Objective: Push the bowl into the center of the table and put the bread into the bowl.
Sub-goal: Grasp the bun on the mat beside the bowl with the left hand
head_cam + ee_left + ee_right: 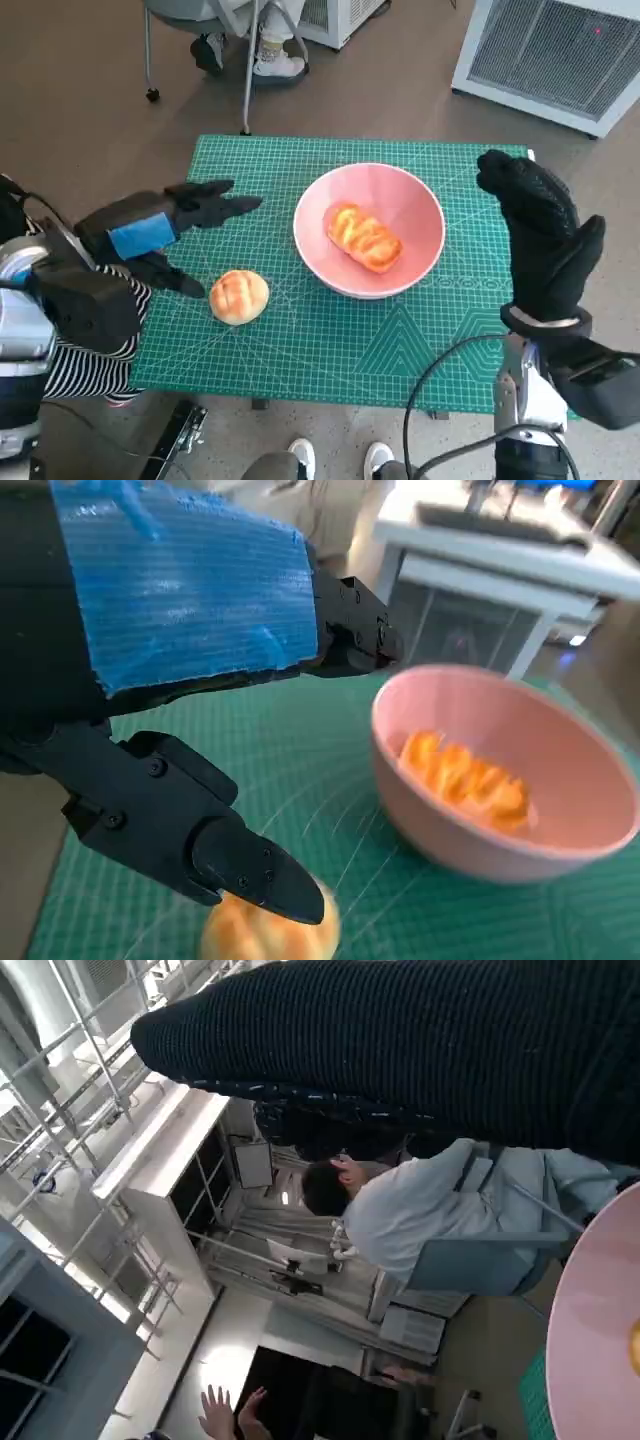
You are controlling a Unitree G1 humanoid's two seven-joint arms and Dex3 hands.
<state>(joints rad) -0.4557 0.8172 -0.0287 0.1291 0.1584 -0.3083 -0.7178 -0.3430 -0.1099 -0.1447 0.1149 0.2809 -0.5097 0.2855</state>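
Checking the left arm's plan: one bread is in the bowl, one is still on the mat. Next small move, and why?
Probably lower the open left robot hand to the round bread. Its fingers are spread well above the height of the bread, holding nothing, while the pink bowl already sits near the table's centre with the long bread inside. The right robot hand is raised clear.

A robotics lab or test room

A green cutting mat [330, 340] covered the small counter on a bare brown floor [80, 90], with white vented machines [560, 55] close behind it. Metal racking [90, 1090], white cabinets [170, 1220] and a seated person [420, 1210] on a grey chair [470, 1265] filled the room beyond.
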